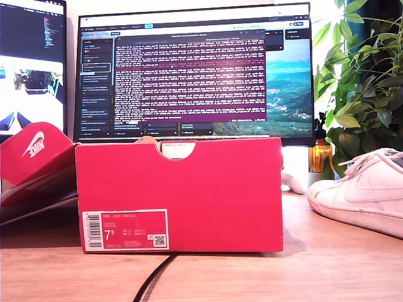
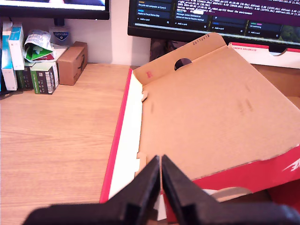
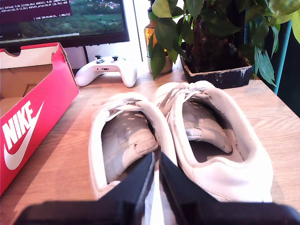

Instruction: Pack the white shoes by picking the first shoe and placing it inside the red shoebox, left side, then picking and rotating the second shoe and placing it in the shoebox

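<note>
My first gripper (image 2: 161, 176) hangs with jaws pressed together over the open lid of the bright red cardboard shoebox (image 1: 179, 192), holding nothing. My second gripper (image 3: 157, 180), jaws likewise together and seemingly empty, hovers above the pair of white leather sneakers (image 3: 180, 136), side by side on the wooden table (image 1: 327, 264) at the exterior view's right. Beyond stand a monitor (image 1: 195, 75) and leafy potted plant (image 1: 362, 75).

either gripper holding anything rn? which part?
Nothing held. My first gripper is shut over the red shoebox lid; my second gripper is shut above the white shoes.
</note>
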`<action>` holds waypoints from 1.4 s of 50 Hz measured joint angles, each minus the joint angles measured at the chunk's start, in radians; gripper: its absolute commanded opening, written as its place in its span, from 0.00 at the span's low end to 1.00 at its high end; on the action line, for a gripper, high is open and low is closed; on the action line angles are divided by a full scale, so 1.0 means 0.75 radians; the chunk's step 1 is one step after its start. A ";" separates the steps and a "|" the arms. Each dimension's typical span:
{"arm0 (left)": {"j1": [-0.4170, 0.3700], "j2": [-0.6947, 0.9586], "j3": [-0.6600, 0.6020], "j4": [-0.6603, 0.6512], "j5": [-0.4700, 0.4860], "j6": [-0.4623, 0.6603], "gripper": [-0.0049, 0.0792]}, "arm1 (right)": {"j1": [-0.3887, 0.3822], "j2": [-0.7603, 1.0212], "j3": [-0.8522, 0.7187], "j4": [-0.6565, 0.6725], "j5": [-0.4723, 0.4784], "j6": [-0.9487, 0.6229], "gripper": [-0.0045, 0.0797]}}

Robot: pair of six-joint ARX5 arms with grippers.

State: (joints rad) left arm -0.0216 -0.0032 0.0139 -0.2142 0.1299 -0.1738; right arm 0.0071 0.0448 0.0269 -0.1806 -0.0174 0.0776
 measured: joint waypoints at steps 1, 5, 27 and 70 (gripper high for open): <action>0.000 0.000 0.000 0.000 0.000 0.000 0.04 | 0.000 0.000 0.000 0.000 0.000 0.000 0.04; 0.000 0.000 0.000 0.000 0.000 0.000 0.04 | 0.000 0.000 0.000 0.000 0.001 0.001 0.04; 0.000 0.000 0.001 -0.003 -0.033 0.026 0.04 | 0.000 0.000 0.000 0.000 0.001 0.000 0.04; -0.001 0.000 0.006 0.694 0.301 -0.466 0.04 | 0.000 0.000 0.029 0.692 -0.429 0.917 0.04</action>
State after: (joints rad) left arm -0.0219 -0.0032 0.0181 0.3065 0.3557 -0.5236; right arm 0.0071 0.0448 0.0486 0.3382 -0.3389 0.7654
